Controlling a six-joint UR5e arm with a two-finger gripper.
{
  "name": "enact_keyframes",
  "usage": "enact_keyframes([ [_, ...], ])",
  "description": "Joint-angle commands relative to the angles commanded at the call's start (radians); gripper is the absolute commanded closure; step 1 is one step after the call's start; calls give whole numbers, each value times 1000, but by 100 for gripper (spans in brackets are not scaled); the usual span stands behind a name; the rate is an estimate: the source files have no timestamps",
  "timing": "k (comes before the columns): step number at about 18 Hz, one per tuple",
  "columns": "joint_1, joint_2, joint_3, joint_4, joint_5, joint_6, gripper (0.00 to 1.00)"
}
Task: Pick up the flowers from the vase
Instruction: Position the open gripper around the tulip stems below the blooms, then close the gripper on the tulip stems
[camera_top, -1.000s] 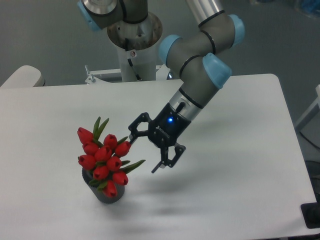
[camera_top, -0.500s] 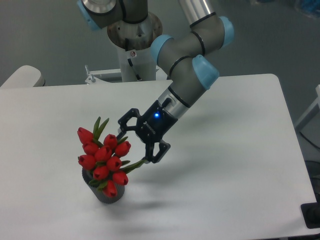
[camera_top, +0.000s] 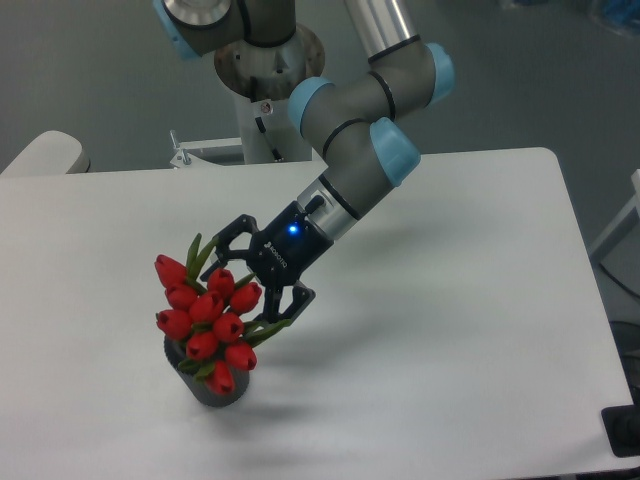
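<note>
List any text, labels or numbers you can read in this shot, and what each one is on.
No text can be read anywhere.
Gripper: a pale mark on its black body beside the blue light, too blurred to read.
Robot base column: a small sticker with a red mark, too small to read.
Flowers, vase and table: no writing visible.

White table (camera_top: 450, 300); vase (camera_top: 215, 385) on it
</note>
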Motion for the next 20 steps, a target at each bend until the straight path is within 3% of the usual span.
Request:
enact_keyframes([
  [3,-27,-41,29,17,-2,2,0],
  [20,-54,-57,54,17,-37,-6,0],
])
